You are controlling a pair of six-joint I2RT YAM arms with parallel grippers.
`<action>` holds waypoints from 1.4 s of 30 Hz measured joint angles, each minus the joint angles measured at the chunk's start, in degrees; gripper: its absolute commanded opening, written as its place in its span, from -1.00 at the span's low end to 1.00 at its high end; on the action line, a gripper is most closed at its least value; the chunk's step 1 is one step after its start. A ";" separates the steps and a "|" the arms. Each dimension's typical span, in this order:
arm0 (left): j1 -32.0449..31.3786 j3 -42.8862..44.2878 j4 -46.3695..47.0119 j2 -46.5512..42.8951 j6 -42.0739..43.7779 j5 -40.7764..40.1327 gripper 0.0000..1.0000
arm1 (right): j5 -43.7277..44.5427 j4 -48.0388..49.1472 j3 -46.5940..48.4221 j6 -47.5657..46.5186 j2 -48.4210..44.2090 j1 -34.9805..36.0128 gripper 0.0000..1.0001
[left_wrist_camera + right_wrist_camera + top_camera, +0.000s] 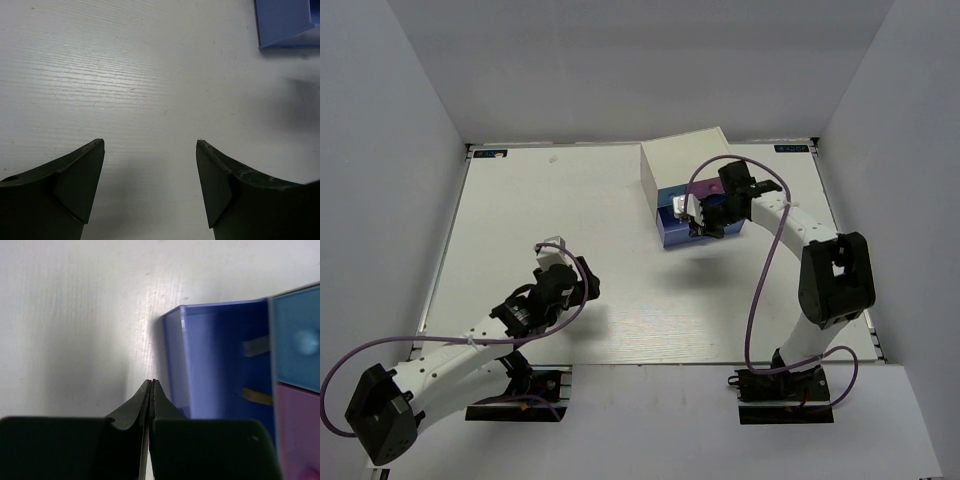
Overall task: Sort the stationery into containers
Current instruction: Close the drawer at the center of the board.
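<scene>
A white boxy cabinet (682, 160) sits at the far side of the flat white table (560, 200), a bit turned. Its front faces the arms.

The wide periwinkle-blue drawer (678, 236) sticks out of the bottom of the cabinet front, toward the arms. It is a low plastic box with thin walls and an open top. Its long side runs along the cabinet front, and its short side points away from the cabinet. In the right wrist view, two small tan strips (255, 346) show on the inside of the drawer. I cannot tell what they are.

Just above that drawer on the cabinet are two small drawers, side by side and pushed in. One is the small light blue drawer (299, 335) with a round pale knob in the middle. The other is the small pink drawer (300, 430). Only a bit of its knob shows.

The black right gripper (151, 382) hangs over the pulled-out drawer, just in front of the cabinet. Its two fingers are pressed tight together, and I see nothing between them.

The black left gripper (150, 142) is well away from the cabinet, out over the bare table on the left side. Its two fingers are spread wide with nothing in them. A corner of the pulled-out drawer shows far ahead of it.
</scene>
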 measured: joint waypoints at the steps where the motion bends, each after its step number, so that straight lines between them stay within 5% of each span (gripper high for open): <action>1: 0.00 0.00 0.04 0.15 0.02 0.00 0.67 | 0.04 -1.20 0.00 -1.14 0.61 0.00 -1.00; 9: 0.00 0.00 0.87 0.98 0.59 0.02 0.67 | 3.17 -0.92 -0.02 -0.39 4.11 0.04 -1.00; 27: 0.00 0.00 1.16 1.53 0.63 0.02 0.67 | 20.37 27.36 -4.17 15.82 7.50 2.38 -1.00; 42: 0.00 0.07 1.14 1.62 0.63 0.02 0.67 | 26.67 36.89 -4.15 16.85 11.41 4.07 -0.69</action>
